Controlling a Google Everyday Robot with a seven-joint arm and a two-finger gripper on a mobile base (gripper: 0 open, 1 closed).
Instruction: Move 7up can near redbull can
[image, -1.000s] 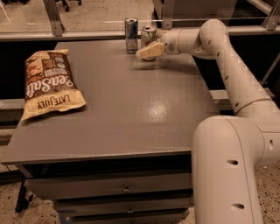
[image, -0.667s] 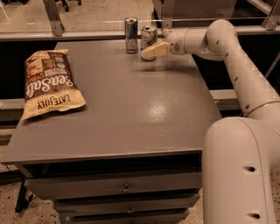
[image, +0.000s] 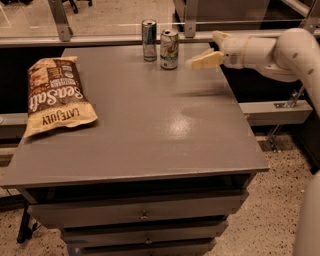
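The 7up can (image: 169, 49) stands upright at the far edge of the grey desk (image: 165, 130), just right of the slimmer redbull can (image: 149, 40), the two near but apart. The gripper (image: 203, 49) hovers just right of the 7up can, its fingers (image: 204, 61) spread wide and empty. A chip bag (image: 55, 95) lies flat at the desk's left.

The 2 cans are standing upright at the far edge of the table (image: 150, 135), the silver-white, green-marked 7up can (image: 169, 49) sitting just right of the slimmer blue-and-silver redbull can (image: 149, 40), the gripper (image: 203, 49) hovering spread-fingered near its right.
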